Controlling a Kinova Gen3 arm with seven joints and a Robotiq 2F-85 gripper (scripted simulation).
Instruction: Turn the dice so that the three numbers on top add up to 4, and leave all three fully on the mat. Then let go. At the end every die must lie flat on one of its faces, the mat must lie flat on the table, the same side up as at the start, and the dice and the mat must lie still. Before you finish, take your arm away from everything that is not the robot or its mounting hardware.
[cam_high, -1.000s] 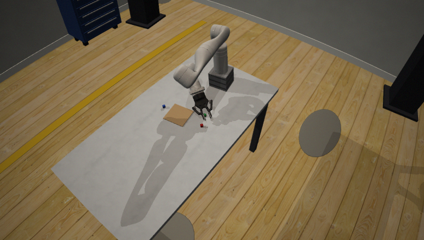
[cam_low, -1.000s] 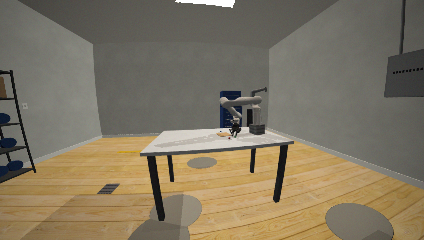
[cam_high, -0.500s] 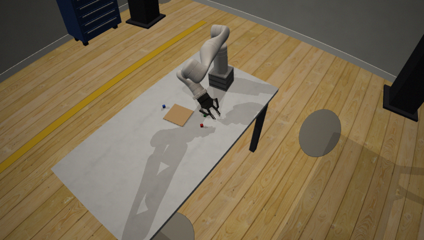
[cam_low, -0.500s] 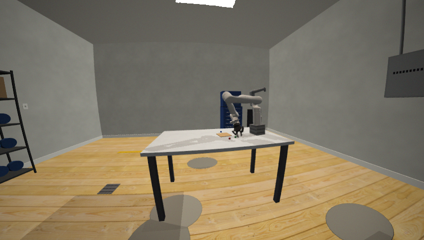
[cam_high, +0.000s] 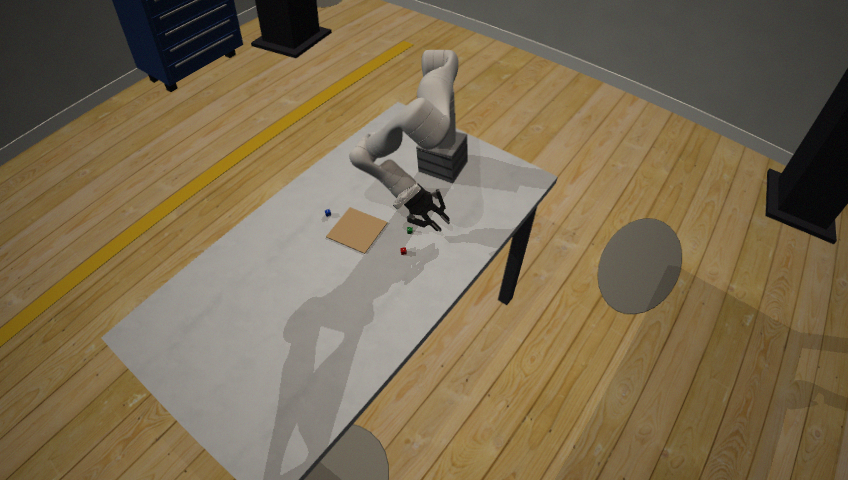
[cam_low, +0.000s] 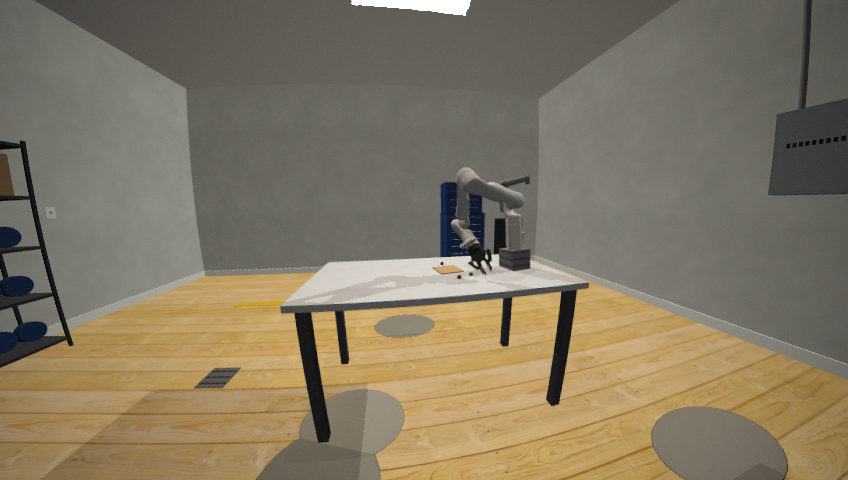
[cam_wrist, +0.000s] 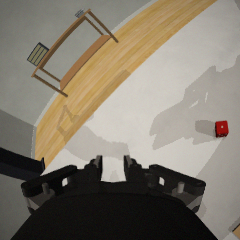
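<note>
Plain grey walls (cam_low: 357, 172) enclose a pale wooden plank floor (cam_low: 624, 350) crossed by a yellow stripe (cam_high: 178, 196). A white-topped table on black legs (cam_low: 312, 368) stands mid-room. A dark blue drawer cabinet (cam_high: 178, 29) sits by the far wall; a black shelf rack (cam_low: 36, 220) holds what look like blue rolls. A bright ceiling panel (cam_low: 410, 5) lights the room.
</note>
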